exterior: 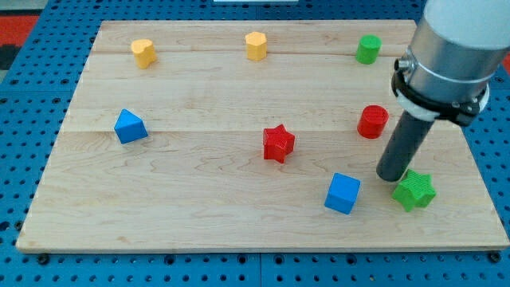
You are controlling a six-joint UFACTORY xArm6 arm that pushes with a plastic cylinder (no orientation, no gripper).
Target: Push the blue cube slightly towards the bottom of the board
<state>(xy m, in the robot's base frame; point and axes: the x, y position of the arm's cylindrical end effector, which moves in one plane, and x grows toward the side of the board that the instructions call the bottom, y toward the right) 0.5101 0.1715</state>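
A: Hidden? Arm cut off at the view's top; my tip (392, 177) is a bare rod, holding nothing, touching green star (414, 190)
B: Blue cube (343, 193) left of tip, apart; red cylinder (372, 121) above

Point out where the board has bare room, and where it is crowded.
Bare: the stretch between the blue triangular block and red star, and the bottom-left strip. Crowded: bottom right, where my tip stands among the blue cube, green star and red cylinder.
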